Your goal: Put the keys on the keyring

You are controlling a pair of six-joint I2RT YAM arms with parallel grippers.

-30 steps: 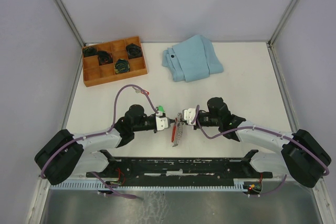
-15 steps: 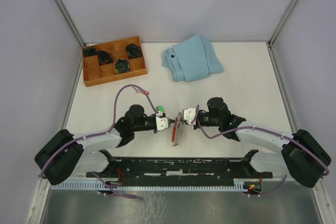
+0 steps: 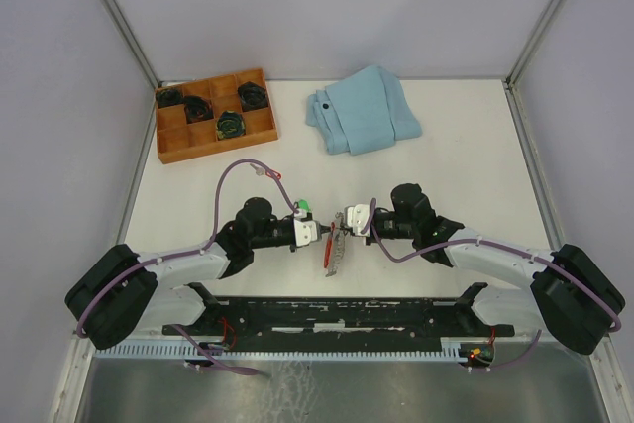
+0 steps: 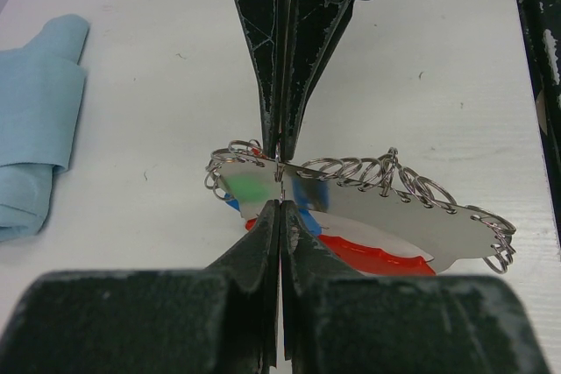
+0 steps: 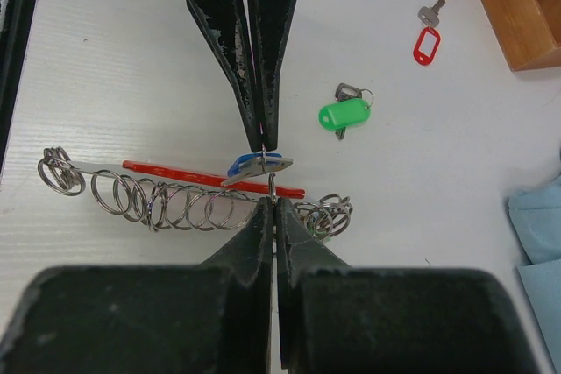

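Observation:
The keyring (image 3: 334, 253), a red strip (image 5: 175, 174) with a row of silvery loops, lies at the table's middle between both grippers. My right gripper (image 5: 273, 201) is shut on one of its loops. My left gripper (image 4: 279, 201) faces it tip to tip, shut on the small ring of a blue-tagged key (image 5: 256, 166) that hangs over the strip. In the top view the left gripper (image 3: 325, 233) and right gripper (image 3: 340, 229) almost touch. A green-tagged key (image 5: 344, 114) and a red-tagged key (image 5: 427, 41) lie loose on the table beyond.
A wooden compartment tray (image 3: 216, 136) with dark items stands at the back left. A folded light-blue cloth (image 3: 363, 111) lies at the back middle. A black rail (image 3: 347, 316) runs along the near edge between the arm bases.

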